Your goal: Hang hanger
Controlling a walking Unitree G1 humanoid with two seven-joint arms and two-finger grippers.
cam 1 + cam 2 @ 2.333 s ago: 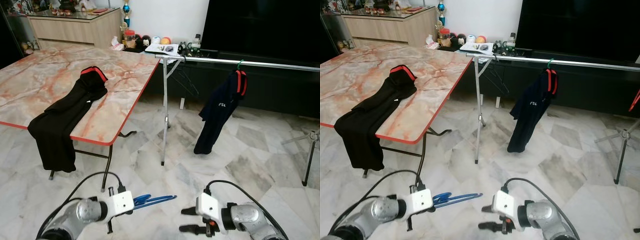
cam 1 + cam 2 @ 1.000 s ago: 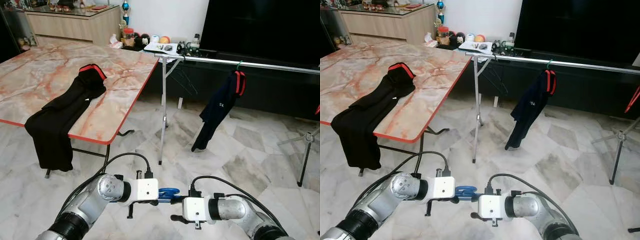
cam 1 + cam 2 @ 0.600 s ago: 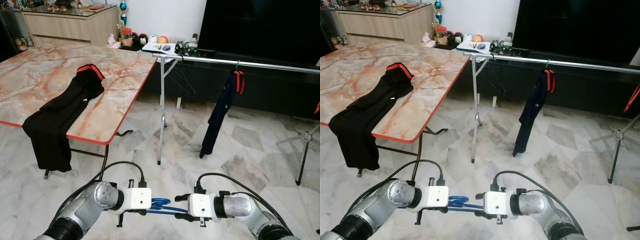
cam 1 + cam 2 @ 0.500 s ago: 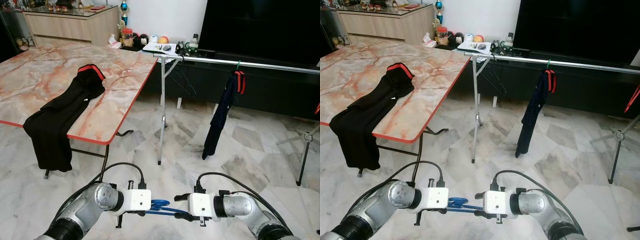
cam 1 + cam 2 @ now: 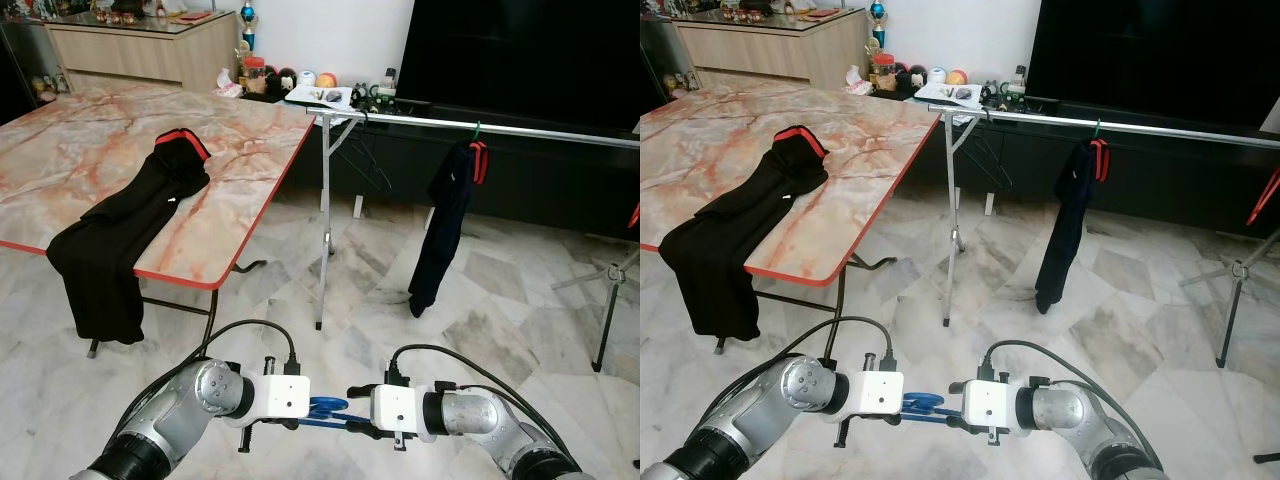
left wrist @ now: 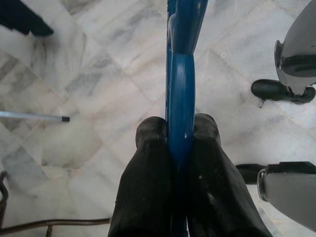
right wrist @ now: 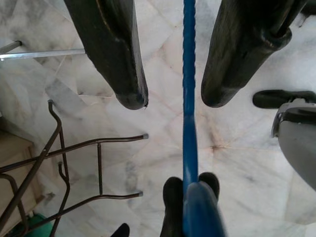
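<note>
A table [image 5: 230, 170] stands to the left with a garment [image 5: 125, 235] draped over its near edge. To its right runs a rail [image 5: 520, 128], from which a shirt [image 5: 445, 225] hangs. In front, the hanger [image 5: 325, 408] lies between the left gripper [image 6: 180, 148] and right gripper [image 7: 170, 101].

Marble floor [image 5: 520, 330] beneath me; red-edged marble surface [image 5: 90, 150] at ten o'clock, wooden sideboard [image 5: 150, 50] behind, dark screen [image 5: 520, 55] at one.

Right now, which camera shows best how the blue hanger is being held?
The left wrist view: the left gripper is shut on the blue hanger. The right wrist view shows the hanger's thin bar running between the right gripper's open fingers. The eye views show it small, between both grippers.
</note>
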